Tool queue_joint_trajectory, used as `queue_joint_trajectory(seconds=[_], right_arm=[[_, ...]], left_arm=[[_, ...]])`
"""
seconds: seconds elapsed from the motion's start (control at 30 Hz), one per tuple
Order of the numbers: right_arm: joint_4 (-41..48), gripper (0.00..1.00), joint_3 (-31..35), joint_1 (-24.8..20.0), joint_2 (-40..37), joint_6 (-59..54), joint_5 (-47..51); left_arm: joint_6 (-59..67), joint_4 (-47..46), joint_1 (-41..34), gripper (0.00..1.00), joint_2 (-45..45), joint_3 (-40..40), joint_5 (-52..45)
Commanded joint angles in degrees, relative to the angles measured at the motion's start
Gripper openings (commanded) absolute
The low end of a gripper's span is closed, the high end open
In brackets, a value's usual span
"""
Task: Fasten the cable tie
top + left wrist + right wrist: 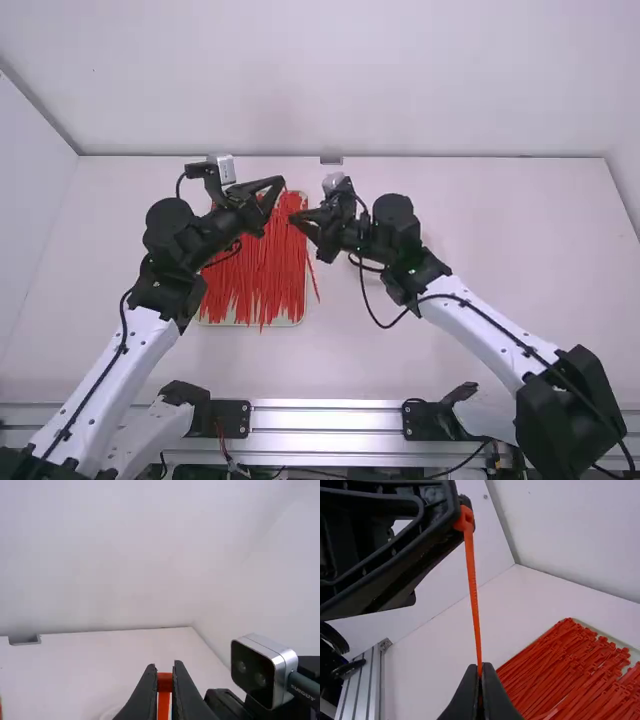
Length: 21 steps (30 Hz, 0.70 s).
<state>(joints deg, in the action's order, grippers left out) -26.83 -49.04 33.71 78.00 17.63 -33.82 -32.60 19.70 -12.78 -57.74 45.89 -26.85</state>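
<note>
Now the cable tie (pixel 474 595) hangs stretched above the far middle of the bench (pixel 480 230), left gripper (pixel 164 672) clenched on its head, right gripper (pixel 480 672) pinching its strap partway along. Letting go of the head with the left gripper seems next.

White arm links (pixel 120 365), black joints (pixel 170 225), looping black cables (pixel 363 295), silver wrist camera (pixel 222 167), black triangular gripper (pixel 164 669).

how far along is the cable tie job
Done: one cable tie is out of the pile. In hand: the left gripper is shut on its head end, the right gripper on its middle, strap straight between them. Left: no loop yet; the tail is not threaded through the head.
</note>
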Motion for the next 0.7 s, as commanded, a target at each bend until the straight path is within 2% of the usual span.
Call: queue_joint_trajectory(seconds=[0.0,0.07,0.1,0.13,0.23,0.33,0.53,0.6,0.67], right_arm=[[-0.52,0.0,-1.64,-0.96,-0.09,0.13,-2.51],[-1.2,0.0,-1.64,-1.77,-0.09,0.15,-4.7],[-2.1,0.0,-1.64,-3.56,-0.11,0.15,-9.01],[-2.56,0.0,-1.64,-4.15,-0.11,0.15,-10.38],[-4.52,0.0,-1.64,-8.26,-0.11,0.2,-18.4],[-5.88,0.0,-1.64,-11.85,-0.09,2.62,-23.19],[-9.25,0.0,-1.64,-17.68,-0.09,4.96,-32.04],[-10.91,0.0,-1.64,-19.56,-0.09,5.14,-35.71],[-12.13,0.0,-1.64,-20.39,-0.09,5.9,-37.05]], left_arm=[[-0.57,0.31,-0.72,0.15,0.31,-0.22,-2.38],[0.33,0.26,-0.72,0.29,0.31,-0.22,-2.78],[1.49,-0.24,-0.72,0.4,0.46,-0.22,-2.71],[1.57,-0.42,-0.72,0.43,0.55,-0.22,-2.73],[4.17,-1.86,-0.72,0.59,1.7,-0.22,-3.89],[7.54,-1.99,-0.04,0.69,2.64,-0.2,-7.61],[10.56,3.19,4.83,0.73,3.41,-0.2,-24.0],[9.81,7.87,8.22,0.75,2.91,-0.11,-31.89],[8.57,10.69,10.01,0.76,2.29,-0.02,-35.3]])
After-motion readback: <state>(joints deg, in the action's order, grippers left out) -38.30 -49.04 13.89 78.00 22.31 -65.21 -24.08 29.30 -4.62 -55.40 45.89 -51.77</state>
